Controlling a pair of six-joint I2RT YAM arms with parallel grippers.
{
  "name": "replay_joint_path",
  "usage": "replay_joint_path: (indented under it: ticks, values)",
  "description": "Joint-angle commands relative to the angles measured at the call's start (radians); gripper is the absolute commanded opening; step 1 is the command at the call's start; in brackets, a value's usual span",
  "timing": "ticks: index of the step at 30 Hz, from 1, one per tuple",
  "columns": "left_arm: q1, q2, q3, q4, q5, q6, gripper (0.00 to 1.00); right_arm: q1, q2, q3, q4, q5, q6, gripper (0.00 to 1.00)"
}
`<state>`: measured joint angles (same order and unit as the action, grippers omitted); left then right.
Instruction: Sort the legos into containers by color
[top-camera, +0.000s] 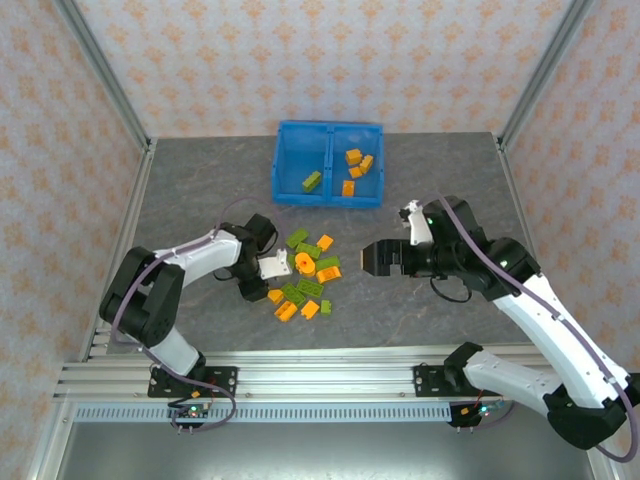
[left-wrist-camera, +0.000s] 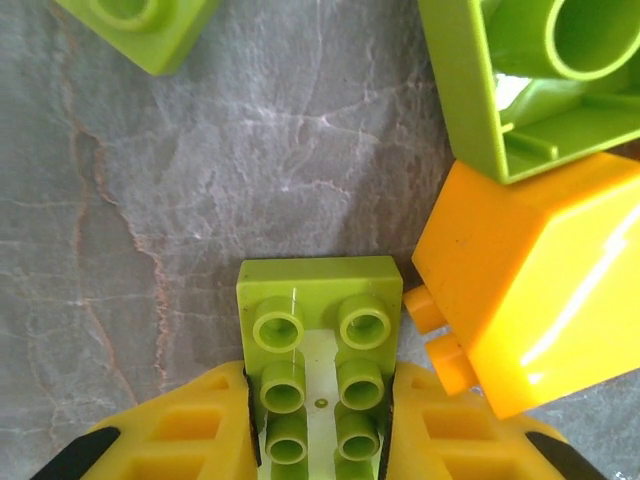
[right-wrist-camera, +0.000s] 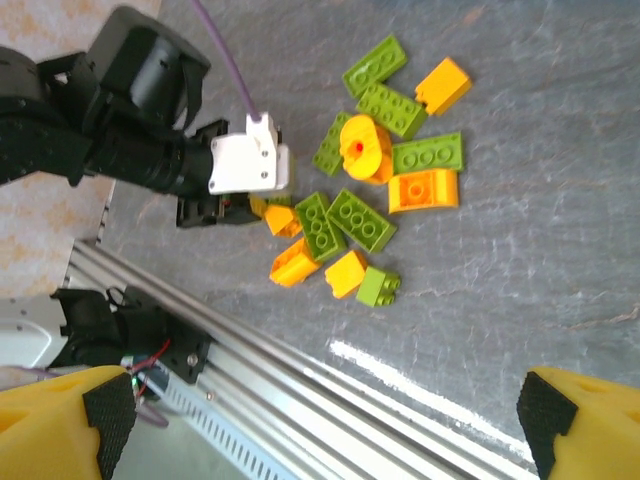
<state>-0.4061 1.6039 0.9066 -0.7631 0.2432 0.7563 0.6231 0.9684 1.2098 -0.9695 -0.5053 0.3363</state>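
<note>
I see a grey marbled table (top-camera: 200, 190) inside patterned walls (top-camera: 300, 60). The blue bin (top-camera: 278, 170) sits at upper centre of the top view. Its left compartment holds a lone green brick (top-camera: 312, 180) and its right holds several orange bricks (top-camera: 356, 165). The loose pile of legos (top-camera: 308, 275) lies mid-frame. My left gripper (left-wrist-camera: 320, 420) is at the pile's left edge, fingers closed against both sides of a studded green brick (left-wrist-camera: 318, 300) — an orange block (left-wrist-camera: 530, 290) lies just beside it. My right gripper (right-wrist-camera: 325, 425) hangs right of the pile, spread wide.
</note>
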Motion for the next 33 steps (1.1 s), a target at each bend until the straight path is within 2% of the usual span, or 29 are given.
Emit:
replay_joint_path:
  ticks: [1,6,10,13,18,22,26,29,33]
  values:
    - [0.001,-0.114,-0.018,0.054,-0.022,-0.023,0.16,0.0,0.015,-0.006,-0.024,-0.05,-0.023,1.0]
    - [0.013,-0.268,0.027,0.106,-0.002,-0.093,0.18,0.0,0.015,0.023,-0.015,-0.009,-0.019,0.99]
    - [0.017,-0.259,0.166,0.222,0.036,-0.233,0.21,0.0,0.033,0.037,0.008,0.024,-0.008,0.99]
    - [0.017,-0.113,0.351,0.267,0.01,-0.365,0.22,0.0,0.051,0.044,0.031,0.047,0.018,0.99]
    - [0.027,0.225,0.727,0.222,-0.142,-0.534,0.22,0.0,0.053,0.05,0.058,0.077,0.065,1.0]
    - [0.06,0.461,0.983,0.199,-0.174,-0.645,0.23,0.0,0.037,0.059,0.063,0.11,0.093,1.0]
    - [0.064,0.618,1.17,0.179,-0.2,-0.659,0.27,0.0,0.03,0.063,0.059,0.117,0.104,1.0]
    - [0.064,0.717,1.293,0.15,-0.206,-0.672,0.39,0.001,0.036,0.067,0.054,0.117,0.105,1.0]
    - [0.064,0.787,1.4,0.112,-0.196,-0.683,0.43,0.0,0.038,0.079,0.043,0.115,0.111,1.0]
